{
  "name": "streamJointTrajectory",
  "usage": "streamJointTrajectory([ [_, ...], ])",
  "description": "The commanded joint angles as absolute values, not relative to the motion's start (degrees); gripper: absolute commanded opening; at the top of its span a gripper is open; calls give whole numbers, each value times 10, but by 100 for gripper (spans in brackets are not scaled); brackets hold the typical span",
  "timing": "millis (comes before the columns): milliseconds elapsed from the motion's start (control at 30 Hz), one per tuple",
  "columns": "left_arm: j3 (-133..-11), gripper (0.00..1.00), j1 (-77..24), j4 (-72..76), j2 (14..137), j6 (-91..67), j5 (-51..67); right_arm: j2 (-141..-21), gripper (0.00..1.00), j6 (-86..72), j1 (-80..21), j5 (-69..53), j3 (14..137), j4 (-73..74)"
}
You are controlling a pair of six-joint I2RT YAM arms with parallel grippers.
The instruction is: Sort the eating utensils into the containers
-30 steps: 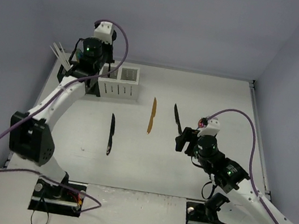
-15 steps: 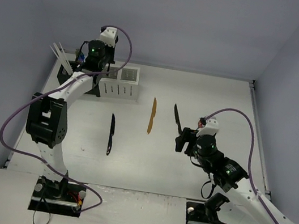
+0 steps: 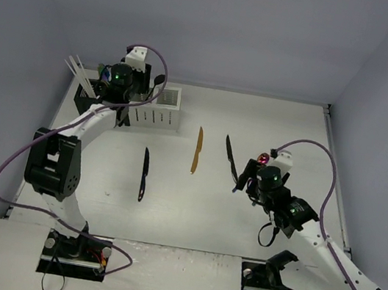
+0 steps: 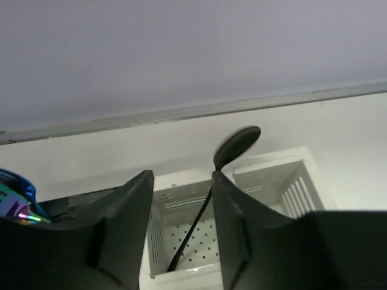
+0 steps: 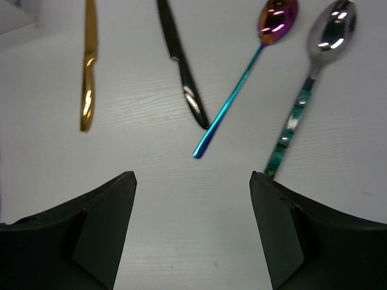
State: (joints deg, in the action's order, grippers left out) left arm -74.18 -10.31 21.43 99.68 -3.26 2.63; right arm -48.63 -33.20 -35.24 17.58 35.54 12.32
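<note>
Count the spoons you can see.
3: a black spoon standing in the white caddy under the left gripper; a purple-blue spoon and a silver spoon lying on the table before the right gripper. Others may be hidden.

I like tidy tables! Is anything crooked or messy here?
Yes. The black spoon leans slanted in the white box, its bowl poking above the rim. On the table, a gold knife, a black knife, a purple spoon and a silver spoon lie scattered, pointing different ways.

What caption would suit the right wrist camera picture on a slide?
Right end effector, open, above a gold knife, a black knife, an iridescent spoon and a silver spoon on the table.
</note>
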Motion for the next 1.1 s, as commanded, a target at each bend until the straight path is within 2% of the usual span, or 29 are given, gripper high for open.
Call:
streamJointTrajectory([
  [0,-728,48,-102,271,911,-51,20,-555,73,-362,-258,151,399,137],
  [267,-655,56,-107,214,788,-132,6,-636,72,-344,-153,155,443,142],
  [400,-666,61,-124,52,732,-174,10,-707,71,-336,-122,155,458,141],
  [500,-697,63,-136,-124,698,-185,31,-755,68,-336,-120,157,471,137],
  [600,-691,65,-139,-198,669,-184,57,-788,65,-336,-120,151,481,129],
  [700,-669,65,-139,-236,629,-184,75,-822,65,-336,-119,151,490,125],
  [867,-612,65,-139,-270,552,-201,129,-870,57,-339,-112,144,495,106],
  [1067,-592,65,-139,-282,522,-225,202,-915,49,-335,-106,115,480,78],
])
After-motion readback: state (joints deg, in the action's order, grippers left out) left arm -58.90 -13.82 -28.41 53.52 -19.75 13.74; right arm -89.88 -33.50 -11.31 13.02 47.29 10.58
